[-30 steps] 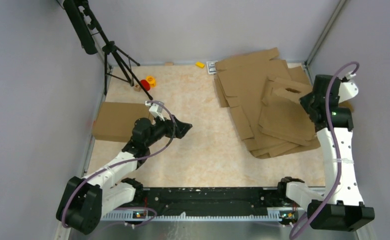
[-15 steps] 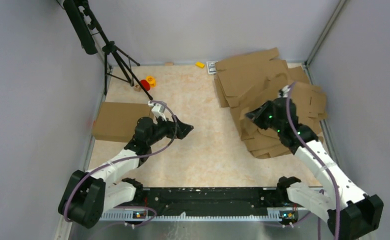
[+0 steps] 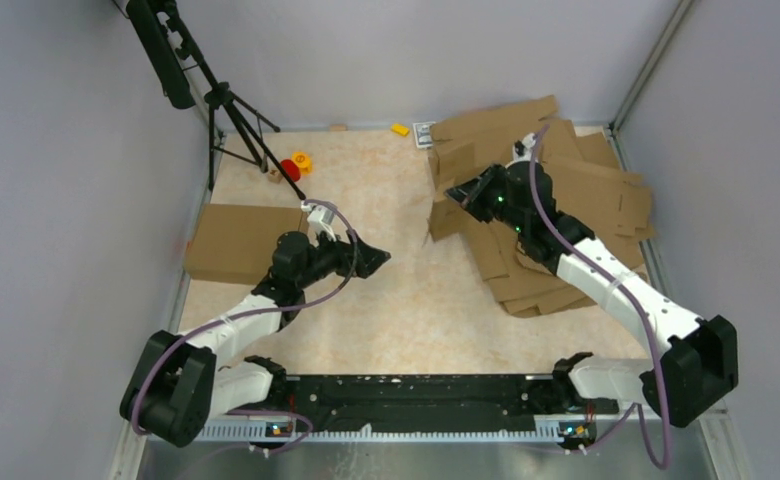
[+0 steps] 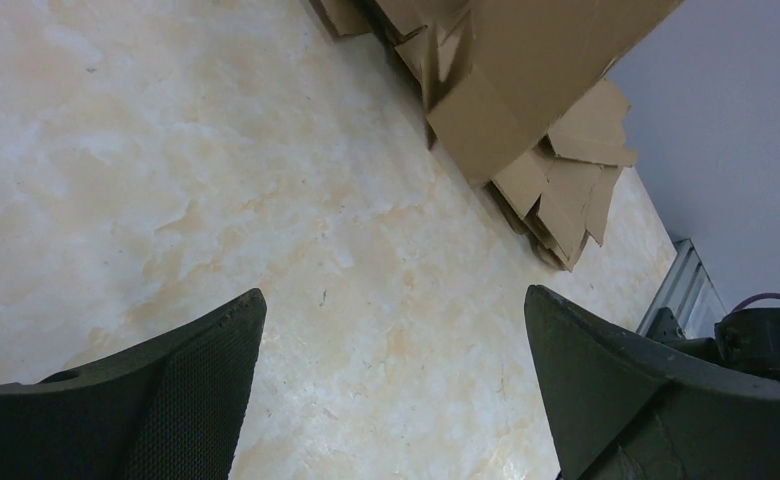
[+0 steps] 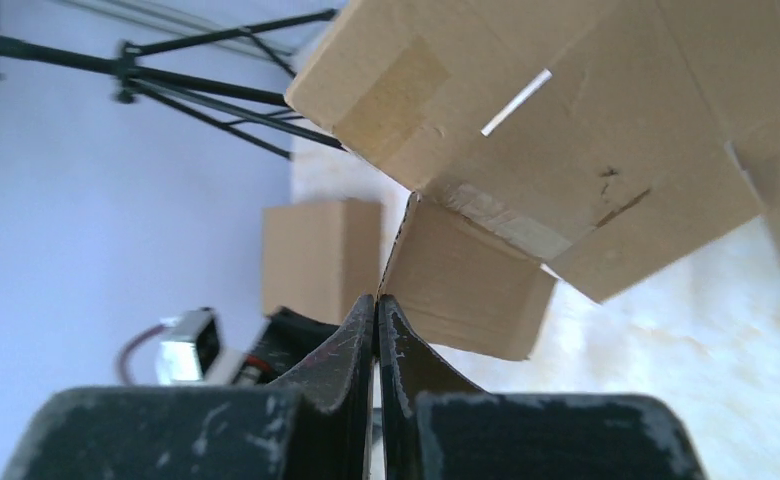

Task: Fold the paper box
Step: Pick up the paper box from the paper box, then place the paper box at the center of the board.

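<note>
right hand [image 3: 455, 194], paper box [image 5: 566, 150]: farther left

Robotics lab test cell: a left arm [image 3: 228, 325] and a right arm [image 3: 606, 285], white and black, sit bolted to a black rail [image 3: 416, 392] along the bottom of the frame. Plain grey walls [image 3: 416, 50] and a metal corner post [image 3: 656, 60] box in the marble-patterned table [image 3: 396, 290]. A tripod [image 3: 231, 110] carrying black gear stands upper left, and cardboard blanks [image 3: 586, 200] are piled upper right.

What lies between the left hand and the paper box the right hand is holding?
Only bare tabletop. The left wrist view shows marbled surface running from the open left hand to the paper box, nothing on it.
</note>
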Motion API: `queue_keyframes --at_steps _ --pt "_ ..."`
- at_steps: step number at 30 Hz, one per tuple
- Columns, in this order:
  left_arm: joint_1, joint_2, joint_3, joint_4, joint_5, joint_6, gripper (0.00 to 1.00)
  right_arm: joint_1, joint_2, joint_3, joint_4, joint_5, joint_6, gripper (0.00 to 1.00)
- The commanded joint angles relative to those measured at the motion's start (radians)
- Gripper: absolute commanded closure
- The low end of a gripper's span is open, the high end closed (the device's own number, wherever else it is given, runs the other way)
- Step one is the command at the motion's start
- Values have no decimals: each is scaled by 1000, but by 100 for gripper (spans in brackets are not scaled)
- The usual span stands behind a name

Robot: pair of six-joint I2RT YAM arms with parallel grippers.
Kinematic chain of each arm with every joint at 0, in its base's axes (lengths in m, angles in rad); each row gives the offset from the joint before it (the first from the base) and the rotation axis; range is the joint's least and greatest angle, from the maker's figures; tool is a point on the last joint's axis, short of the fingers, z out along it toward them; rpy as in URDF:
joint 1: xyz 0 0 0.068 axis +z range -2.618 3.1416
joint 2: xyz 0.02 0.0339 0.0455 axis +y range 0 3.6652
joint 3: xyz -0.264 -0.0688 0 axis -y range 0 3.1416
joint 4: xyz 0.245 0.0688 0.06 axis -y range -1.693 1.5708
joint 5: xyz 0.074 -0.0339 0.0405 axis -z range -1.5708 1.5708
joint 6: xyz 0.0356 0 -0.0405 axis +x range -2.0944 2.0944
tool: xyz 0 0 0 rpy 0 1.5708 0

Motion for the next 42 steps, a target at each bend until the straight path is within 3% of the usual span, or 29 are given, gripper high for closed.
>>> queue_keyframes --at_steps 1,4,8,18,20,21,23,24,25,29,35,42 --pt "-5 -17 32 38 -18 10 1 19 34 141 146 -101 -15 100" --pt "-3 -50 16 36 -42 19 1 20 5 124 210 -91 -15 100" --pt "-5 -86 -5 36 -75 25 1 20 -105 -56 339 -59 -1 100" --pt "-4 -15 13 67 -8 -4 1 21 -412 -390 79 -65 163 100" --pt "-6 1 20 70 9 -11 1 21 -497 -393 -86 -11 141 91" --pt "-6 12 24 71 16 -14 1 21 -527 -380 -164 32 127 80" --pt "-10 30 31 67 25 -19 1 21 -571 -348 -322 130 95 38" --pt "-15 41 36 59 26 -18 1 21 -586 -333 -382 176 68 22" --pt "-20 51 44 50 26 -16 1 21 -594 -320 -421 213 31 17" --pt "-49 113 109 -34 16 6 1 21 -586 -287 -440 253 -152 16" --pt "-109 248 239 -162 5 33 1 21 -472 -214 -372 81 -435 13" --pt "-152 379 334 -208 51 30 1 21 -375 -232 -245 -167 -565 13"
